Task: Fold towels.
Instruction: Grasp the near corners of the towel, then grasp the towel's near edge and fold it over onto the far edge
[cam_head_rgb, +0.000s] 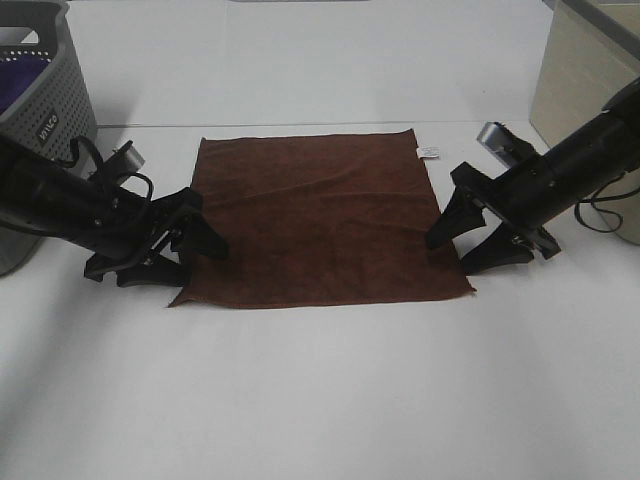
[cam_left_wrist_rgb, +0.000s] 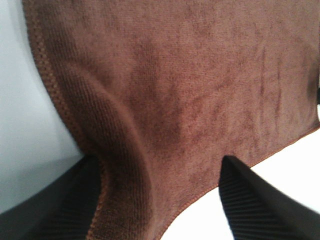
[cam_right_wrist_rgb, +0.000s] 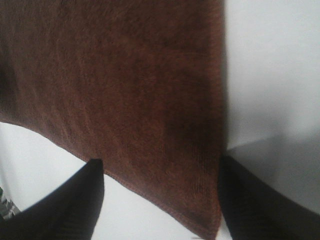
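A brown towel lies spread flat on the white table, with a small white tag at its far right corner. My left gripper is open and straddles the towel's near left corner. In the left wrist view the cloth lies between the dark fingers, with a small ridge by one of them. My right gripper is open at the near right corner. In the right wrist view the towel corner lies between its fingers. Neither gripper holds the cloth.
A grey perforated basket with purple cloth inside stands at the back left, behind the left arm. A beige box stands at the back right, behind the right arm. White table lies in front of the towel.
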